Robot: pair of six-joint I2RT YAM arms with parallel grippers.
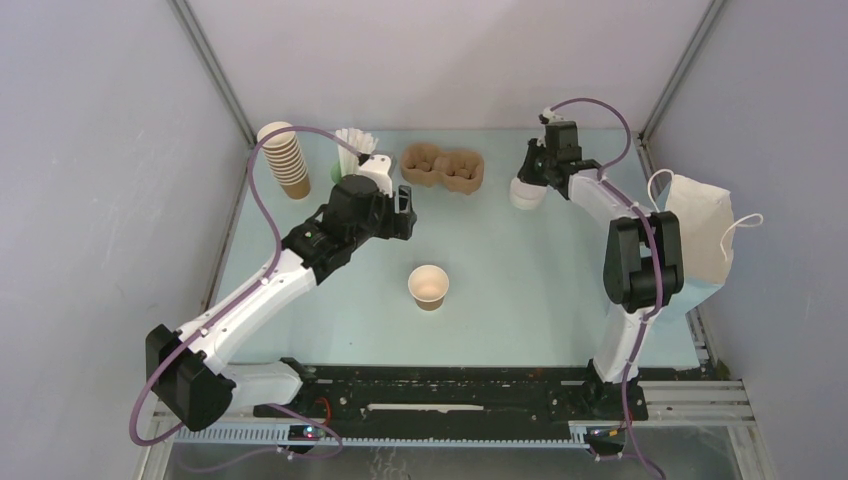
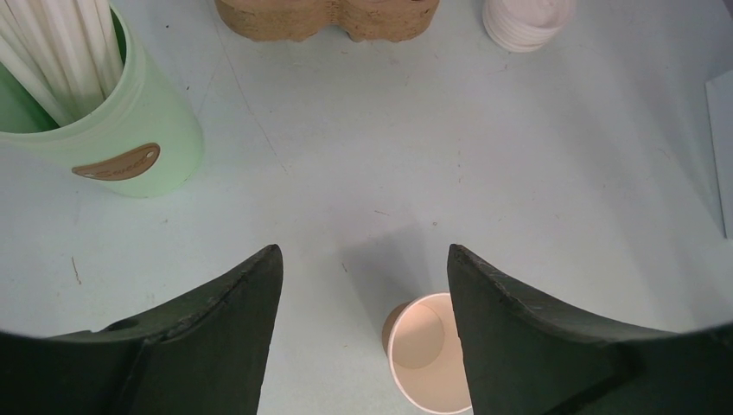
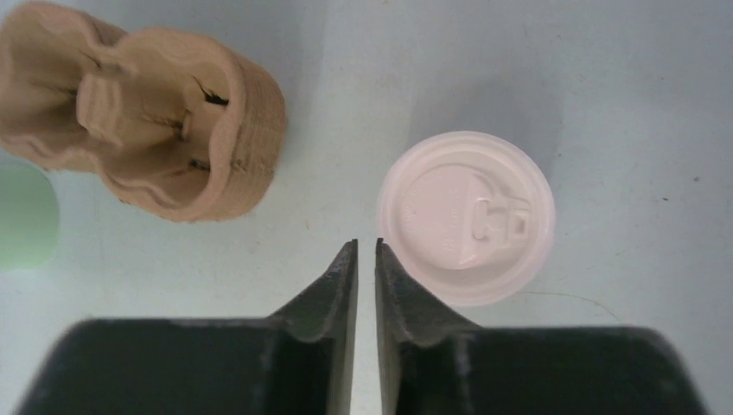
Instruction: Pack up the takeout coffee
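No cup with a white lid on it shows in any view. A single lidless brown paper cup (image 1: 429,286) stands upright mid-table; in the left wrist view it (image 2: 423,354) sits low, partly behind the right finger. My left gripper (image 1: 405,210) is open and empty (image 2: 364,251), above the table behind the cup. A stack of white lids (image 1: 527,192) lies at the back right. My right gripper (image 1: 528,172) hovers over it, jaws shut on nothing (image 3: 364,244), just left of the top lid (image 3: 465,216). The brown pulp carrier (image 1: 443,167) stands empty at the back.
A tall stack of lidless brown cups (image 1: 285,160) and a mint-green cup of white straws (image 1: 352,150) stand at the back left. A white paper bag (image 1: 700,240) stands at the right edge. The carrier (image 3: 147,112) lies left of the lids.
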